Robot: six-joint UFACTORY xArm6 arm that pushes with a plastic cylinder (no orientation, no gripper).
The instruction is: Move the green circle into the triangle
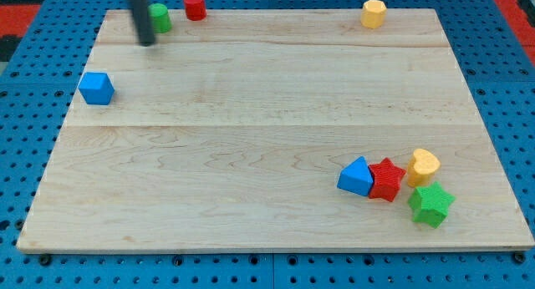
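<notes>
The green circle (160, 17) stands near the view's top left of the wooden board (251, 155), partly hidden by my rod. My tip (147, 43) rests on the board just left of and below the green circle, touching or nearly touching it. The blue triangle (357, 176) lies at the view's lower right, far from the green circle, touching a red star (386, 179).
A red cylinder (195, 6) stands just right of the green circle. A yellow hexagon (374, 13) is at the top right. A blue cube (96, 88) is at the left. A yellow heart (424, 166) and a green star (430, 205) sit by the red star.
</notes>
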